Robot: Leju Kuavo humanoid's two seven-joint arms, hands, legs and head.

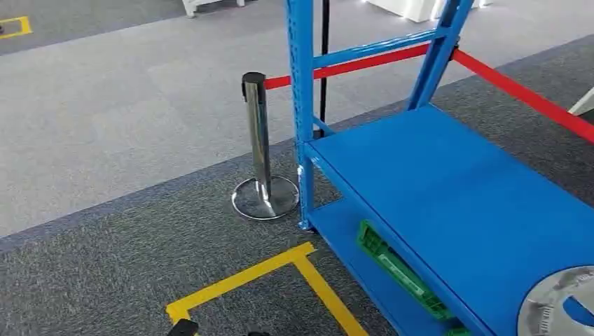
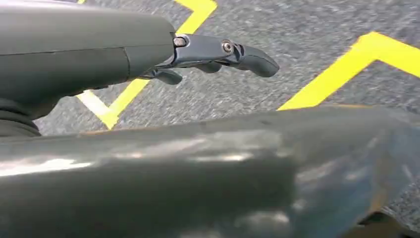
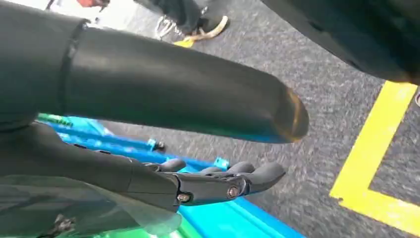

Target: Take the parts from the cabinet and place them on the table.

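head view: the round silver metal part (image 1: 560,304) lies at four o'clock on the blue steel cabinet shelf (image 1: 448,203). both hands, left hand (image 2: 218,54) and right hand (image 3: 218,181), hang released (holding nothing); square up to the shelf before reaching.

Blue cabinet (image 1: 448,189); green bin (image 1: 399,269); silver-grey part (image 1: 560,304); red belt (image 1: 522,91); chrome post (image 1: 260,147); yellow floor tape (image 1: 280,269); speckled grey carpet (image 1: 105,259).

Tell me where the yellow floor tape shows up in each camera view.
Head view: yellow floor tape at lower centre, beside the blue cabinet.
Left wrist view: behind the left hand.
Right wrist view: at the right edge, past the right hand.
Shared landmark: the grey carpet.
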